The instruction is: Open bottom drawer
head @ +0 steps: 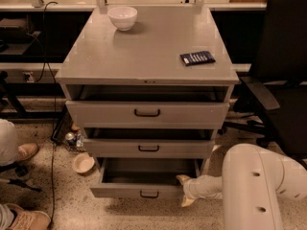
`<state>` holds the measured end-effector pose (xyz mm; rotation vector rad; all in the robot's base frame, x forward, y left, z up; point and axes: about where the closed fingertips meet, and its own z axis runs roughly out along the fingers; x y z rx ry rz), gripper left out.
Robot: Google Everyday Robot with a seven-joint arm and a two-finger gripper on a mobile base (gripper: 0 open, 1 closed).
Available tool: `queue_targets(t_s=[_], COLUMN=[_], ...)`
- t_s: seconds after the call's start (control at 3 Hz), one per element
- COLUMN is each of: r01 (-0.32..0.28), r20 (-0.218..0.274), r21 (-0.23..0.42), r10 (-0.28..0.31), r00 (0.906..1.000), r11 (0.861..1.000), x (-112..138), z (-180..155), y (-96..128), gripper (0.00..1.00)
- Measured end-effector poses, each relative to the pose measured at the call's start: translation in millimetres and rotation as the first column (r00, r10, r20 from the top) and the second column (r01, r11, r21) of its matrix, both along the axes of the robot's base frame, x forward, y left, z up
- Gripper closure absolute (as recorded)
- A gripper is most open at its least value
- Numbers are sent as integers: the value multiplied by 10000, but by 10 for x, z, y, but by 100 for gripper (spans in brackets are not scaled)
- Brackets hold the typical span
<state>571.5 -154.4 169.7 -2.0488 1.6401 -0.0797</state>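
The bottom drawer [122, 190] of the grey cabinet [144, 56] is pulled out well past the two drawers above, showing its plain grey inside. Its small black bar handle [149, 194] sits at the middle of the front. My gripper [184, 190] is at the drawer's front right corner, low near the floor, on the end of the white arm [249, 186]. One tan fingertip reaches over the drawer's right edge and the other points down at the floor, so the fingers are spread.
A white bowl [123, 17] and a dark flat packet [197, 57] lie on the cabinet top. A black office chair [283, 80] stands close on the right. On the floor at left are a small bowl [83, 163], cables and a person's shoes [26, 152].
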Motion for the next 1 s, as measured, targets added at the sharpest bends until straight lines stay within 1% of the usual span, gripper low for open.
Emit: queue_targets(t_s=[0.33,0.67,1.0], r01=[-67,-154,124], r20=[-195,-501,-1252], r21=[93,263,620], r10=[69,167,-46], r00=[9998,9986,9921], r11=[9999,9995,9980], x=[-4,-40,-205], z=[20,26,-45], y=[-58,-116,-293], gripper=[45,69,99])
